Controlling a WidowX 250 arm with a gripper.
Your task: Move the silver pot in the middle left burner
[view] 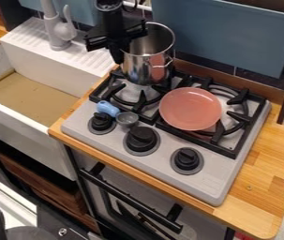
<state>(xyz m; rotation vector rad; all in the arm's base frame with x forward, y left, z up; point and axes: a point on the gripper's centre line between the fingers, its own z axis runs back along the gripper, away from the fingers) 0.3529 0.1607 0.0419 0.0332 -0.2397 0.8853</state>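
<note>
The black gripper (117, 43) hangs at the upper middle of the camera view, at the left side of the silver pot's rim and partly in front of it. Upright on the back left part of the stove's grate stands the silver pot (145, 68), its mouth facing up and a wire handle on its near right side. Whether the gripper holds the rim is unclear. The left burner (131, 96) shows in front of the pot, its back part hidden by the pot.
A pink plate (190, 108) lies on the right burner. A small cup-like utensil (128, 119) with a blue handle rests near the left knobs. The white sink (24, 125) and grey faucet (57, 33) are at left; a wall (225, 33) rises behind the stove.
</note>
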